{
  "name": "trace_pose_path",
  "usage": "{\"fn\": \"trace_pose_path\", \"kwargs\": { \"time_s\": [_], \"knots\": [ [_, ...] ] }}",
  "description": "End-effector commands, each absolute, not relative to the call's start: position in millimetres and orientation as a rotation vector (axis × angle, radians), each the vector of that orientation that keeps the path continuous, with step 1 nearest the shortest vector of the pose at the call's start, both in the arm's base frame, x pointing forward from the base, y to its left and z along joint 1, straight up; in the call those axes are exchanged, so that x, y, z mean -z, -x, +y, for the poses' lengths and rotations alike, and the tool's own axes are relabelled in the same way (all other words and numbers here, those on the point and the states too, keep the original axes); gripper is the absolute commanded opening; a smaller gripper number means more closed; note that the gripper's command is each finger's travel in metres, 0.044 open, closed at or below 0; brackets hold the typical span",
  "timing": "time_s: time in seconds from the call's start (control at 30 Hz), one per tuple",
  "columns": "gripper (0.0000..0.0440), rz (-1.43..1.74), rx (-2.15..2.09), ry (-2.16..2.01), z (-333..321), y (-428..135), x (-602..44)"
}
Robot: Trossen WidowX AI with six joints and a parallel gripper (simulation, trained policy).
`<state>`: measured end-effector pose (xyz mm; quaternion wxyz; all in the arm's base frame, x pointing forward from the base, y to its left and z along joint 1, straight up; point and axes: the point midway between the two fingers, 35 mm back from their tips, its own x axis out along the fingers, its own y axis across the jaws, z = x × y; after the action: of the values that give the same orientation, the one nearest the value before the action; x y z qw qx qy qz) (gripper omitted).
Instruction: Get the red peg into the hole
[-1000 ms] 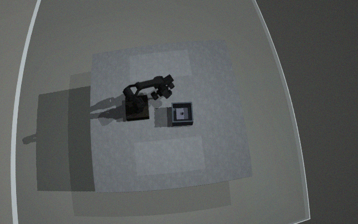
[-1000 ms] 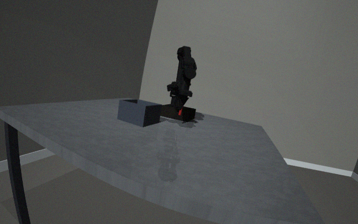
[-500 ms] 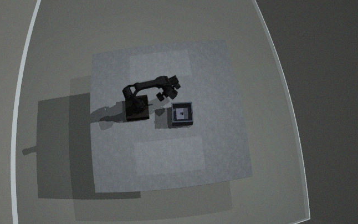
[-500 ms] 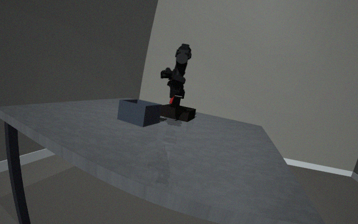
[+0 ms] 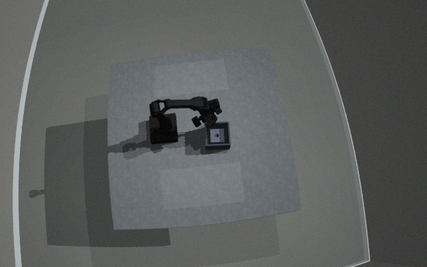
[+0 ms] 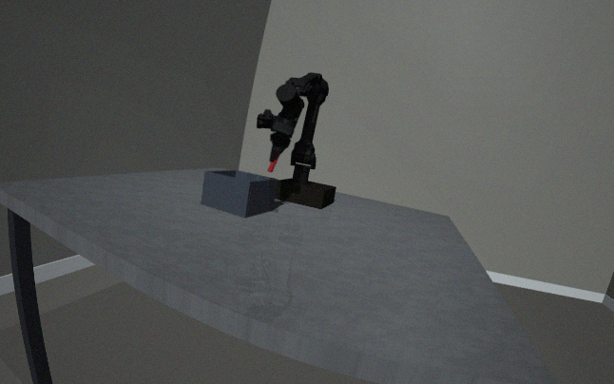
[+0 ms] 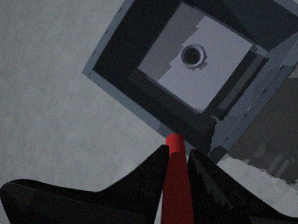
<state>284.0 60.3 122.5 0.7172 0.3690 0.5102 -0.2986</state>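
Note:
My gripper [image 6: 274,159] [image 7: 178,153] is shut on the red peg [image 6: 271,165] [image 7: 177,192], which sticks out past the fingertips and leans in the exterior view. The peg's tip is in the air, a little above the rim level of the box. The open blue-grey box [image 5: 217,147] [image 6: 225,194] [image 7: 120,97] stands on the table. In the wrist view the peg tip overlaps the box's near wall, not the hole. The pale plate [image 5: 213,139] [image 7: 220,65] lies at the box's bottom, with a round hole [image 5: 217,135] [image 7: 192,55] in it. The peg is hidden in the top view.
The arm's dark base block [image 5: 164,134] [image 6: 316,195] stands on the grey table [image 5: 261,186] [image 6: 371,267], beside the box. The box's raised walls surround the plate. Shadows of the arm and box fall on the table.

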Motion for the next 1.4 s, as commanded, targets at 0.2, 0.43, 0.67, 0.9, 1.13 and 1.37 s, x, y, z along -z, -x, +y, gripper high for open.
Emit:
{"fn": "trace_pose_path", "kwargs": {
  "time_s": [0.2,0.43,0.67,0.9,1.13,1.37],
  "knots": [
    [0.0001,1.100,0.716,-0.841,31,-308,-115],
    [0.0007,1.102,0.746,-0.866,14,-322,-105],
    [0.0015,1.129,0.767,-0.881,3,-331,-91],
    [0.0026,1.173,0.786,-0.869,-2,-337,-69],
    [0.0156,1.222,0.796,-0.824,-8,-341,-51],
    [0.0268,1.206,0.782,-0.820,-16,-360,-53]
  ]
}}
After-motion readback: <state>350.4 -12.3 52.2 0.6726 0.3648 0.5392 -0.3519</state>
